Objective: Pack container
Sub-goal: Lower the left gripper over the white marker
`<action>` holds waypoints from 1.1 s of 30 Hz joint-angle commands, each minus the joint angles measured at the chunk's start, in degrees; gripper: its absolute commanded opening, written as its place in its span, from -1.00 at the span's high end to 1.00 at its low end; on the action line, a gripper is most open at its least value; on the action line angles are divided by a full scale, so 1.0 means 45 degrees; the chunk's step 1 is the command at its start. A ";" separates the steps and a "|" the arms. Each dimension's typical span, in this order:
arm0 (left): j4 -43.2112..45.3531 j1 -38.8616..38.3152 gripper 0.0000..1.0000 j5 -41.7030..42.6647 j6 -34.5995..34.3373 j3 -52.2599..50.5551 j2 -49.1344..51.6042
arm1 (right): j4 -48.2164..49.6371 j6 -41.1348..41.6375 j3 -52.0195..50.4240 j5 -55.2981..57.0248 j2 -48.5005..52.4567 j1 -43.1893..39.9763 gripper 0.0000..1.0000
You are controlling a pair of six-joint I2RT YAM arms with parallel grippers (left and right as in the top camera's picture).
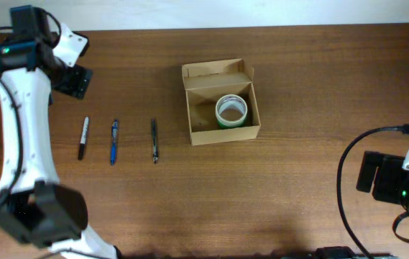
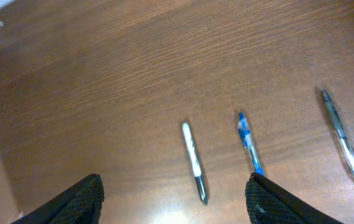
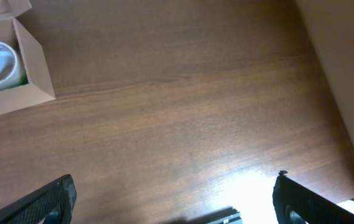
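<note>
From overhead, the small tan cardboard box (image 1: 222, 134) sits near the middle of the brown wooden table (image 1: 305, 187) with its flap lid open. A white-and-green roll of tape (image 1: 231, 110) lies inside it. Well to its left, three things wait in a row: a black-and-white marker (image 1: 83, 137), a blue pen (image 1: 114, 141) and a slim dark pen (image 1: 154, 139). I judge the packing barely begun (if all three are meant to go in), with the lid not yet closed.

From my left wrist, my left gripper (image 2: 175, 211) is partly open and holds nothing. It hovers over the wood, with the marker and the blue pen lying between its fingers. The marker's barrel shows no writing I can read.

From my right wrist, my right gripper (image 3: 177, 208) is fully open and empty above bare wood. The box with its tape lies well off at the upper left. The green print on the roll is too small to read.
</note>
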 commanded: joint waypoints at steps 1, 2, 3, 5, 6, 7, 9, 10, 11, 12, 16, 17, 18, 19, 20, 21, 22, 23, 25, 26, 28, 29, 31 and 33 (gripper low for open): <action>-0.0034 0.0126 -0.48 0.0321 -0.0350 -0.1107 -0.2006 | 0.0223 0.0063 -0.0019 0.0311 0.0345 0.0141 -0.98; 0.0136 0.0141 -0.48 0.0325 -0.0486 -0.1647 -0.2409 | 0.0272 0.0063 -0.0024 0.0306 0.0447 0.0141 -0.99; 0.0311 0.0146 -0.49 0.0321 -0.0573 -0.2166 -0.2749 | 0.0311 0.0068 -0.0019 0.0296 0.0544 0.0141 -0.98; 0.0792 0.0141 -0.50 0.0325 -0.0806 -0.3497 -0.3643 | 0.0364 0.0063 -0.0024 0.0214 0.0651 0.0141 -0.98; 0.1059 0.0126 -0.51 0.0325 -0.0918 -0.4226 -0.4138 | 0.0393 0.0063 -0.0019 0.0209 0.0690 0.0141 -0.98; 0.1273 0.0117 -0.52 0.0321 -0.1005 -0.4809 -0.4541 | 0.0427 0.0063 -0.0024 0.0209 0.0714 0.0141 -0.98; 0.1685 0.0107 -0.56 0.0325 -0.1234 -0.6023 -0.5440 | 0.0525 0.0063 -0.0019 0.0209 0.0714 0.0141 -0.98; 0.1797 0.0107 -0.56 0.0330 -0.1418 -0.6543 -0.5877 | 0.0588 0.0063 -0.0019 0.0214 0.0714 0.0141 -0.98; 0.1865 0.0107 -0.56 0.0330 -0.1583 -0.7028 -0.6309 | 0.0646 0.0063 -0.0019 0.0214 0.0714 0.0141 -0.98; 0.1909 0.0063 -0.56 0.0325 -0.1724 -0.7368 -0.6654 | 0.0670 0.0063 -0.0019 0.0209 0.0714 0.0141 -0.98; 0.1972 -0.0296 -0.62 0.0019 -0.2137 -0.8505 -0.7907 | 0.0763 0.0063 -0.0019 -0.0160 0.0797 0.0141 -0.98; 0.1962 -0.0403 -0.63 -0.0010 -0.2200 -0.8738 -0.8097 | 0.0763 0.0063 -0.0019 -0.0233 0.0801 0.0141 -0.98; 0.1972 -0.0476 -0.64 -0.0121 -0.2336 -0.8927 -0.8174 | 0.0763 0.0063 -0.0019 -0.0277 0.0811 0.0155 -0.98; 0.2006 -0.0529 -0.69 -0.0209 -0.2497 -0.9160 -0.8189 | 0.0758 0.0063 -0.0019 -0.0272 0.0855 0.0248 -0.98; 0.2108 -0.0539 -0.69 -0.0155 -0.2565 -0.9403 -0.8106 | 0.0753 0.0058 -0.0019 -0.0262 0.0865 0.0389 -0.98; 0.2234 -0.0534 -0.70 -0.0151 -0.2633 -0.9564 -0.8014 | 0.0748 0.0058 -0.0019 -0.0248 0.0865 0.0471 -0.98; 0.2375 -0.0534 -0.71 -0.0160 -0.2710 -0.9709 -0.7859 | 0.0743 0.0058 -0.0019 -0.0175 0.0865 0.0597 -0.98; 0.2477 -0.0534 -0.71 -0.0165 -0.2764 -0.9787 -0.7645 | 0.0733 0.0058 -0.0019 -0.0117 0.0865 0.0724 -0.98; 0.2657 -0.0423 -0.71 -0.0165 -0.2866 -0.9797 -0.6994 | 0.0695 0.0058 -0.0019 -0.0112 0.0865 0.0884 -0.98; 0.2715 -0.0330 -0.71 -0.0160 -0.3036 -0.9797 -0.6688 | 0.0680 0.0063 -0.0019 -0.0117 0.0865 0.0889 -0.97; 0.2943 0.0015 -0.70 -0.0165 -0.3405 -0.9797 -0.5756 | 0.0607 0.0068 -0.0019 -0.0117 0.0860 0.0889 -0.98; 0.2982 0.0160 -0.70 -0.0165 -0.3546 -0.9797 -0.5425 | 0.0607 0.0068 -0.0019 -0.0117 0.0850 0.0889 -0.98; 0.3031 0.0447 -0.69 -0.0155 -0.3978 -0.9797 -0.4872 | 0.0607 0.0068 -0.0019 -0.0121 0.0855 0.0889 -0.98; 0.3026 0.0695 -0.66 -0.0146 -0.4284 -0.9797 -0.4401 | 0.0612 0.0073 -0.0019 -0.0121 0.0855 0.0889 -0.98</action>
